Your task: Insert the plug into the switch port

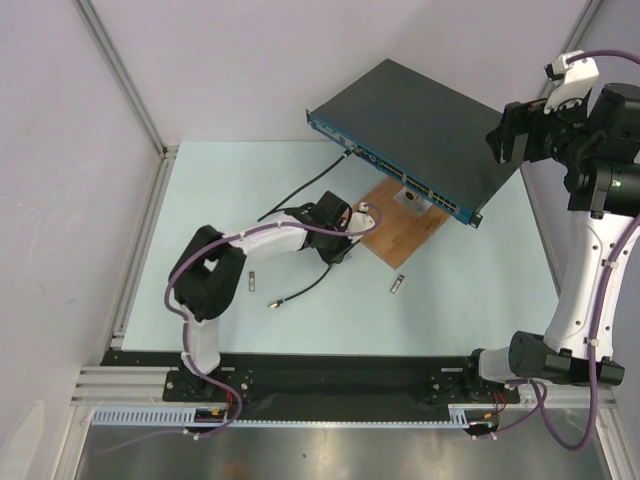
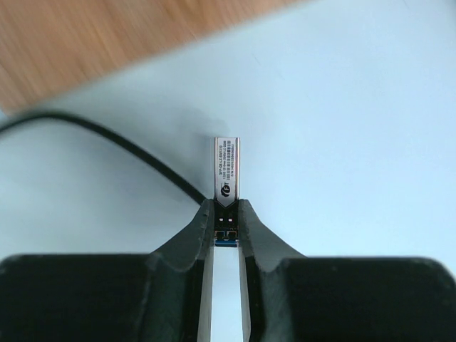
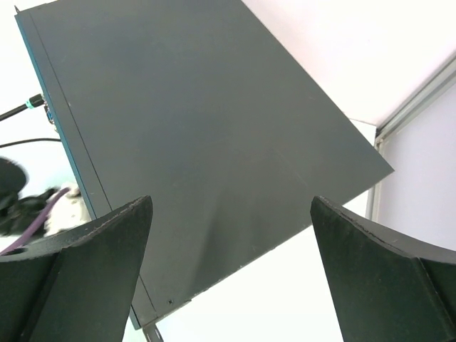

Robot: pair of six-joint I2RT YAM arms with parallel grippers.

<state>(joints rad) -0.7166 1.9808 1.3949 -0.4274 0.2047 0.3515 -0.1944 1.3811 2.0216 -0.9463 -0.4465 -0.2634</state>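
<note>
From where I stand, the left gripper [image 2: 227, 210] is pinching the plug [image 2: 227, 171], a small metal module, by its tail end only. Most of its body sticks out in front of the fingers. That short hold is my main worry. If the nose meets a port rim slightly off-line, I'd expect the plug to pivot in the jaws or slip out. The switch [image 1: 420, 120] lies askew at the far right corner of the table [image 1: 220, 190]. Its blue face and ports [image 1: 420, 190] look toward the middle, and its front edge sits over the board [image 1: 400, 225]. The right gripper [image 3: 231, 201] hangs above the black top near the right edge, spread wide and holding nothing, so nothing braces the box. A firm push could shove it toward the far edge instead of seating the plug. Because the face is angled, the plug has to be squared to it first, or it may jam. A black cable [image 2: 121, 142] runs just left of the plug, toward the board, and could snag a finger on the way in. I can't tell from here whether the plug is the right way up for the port. Two more small metal pieces [image 1: 398, 285] lie toward the near edge, well out of the way.
</note>
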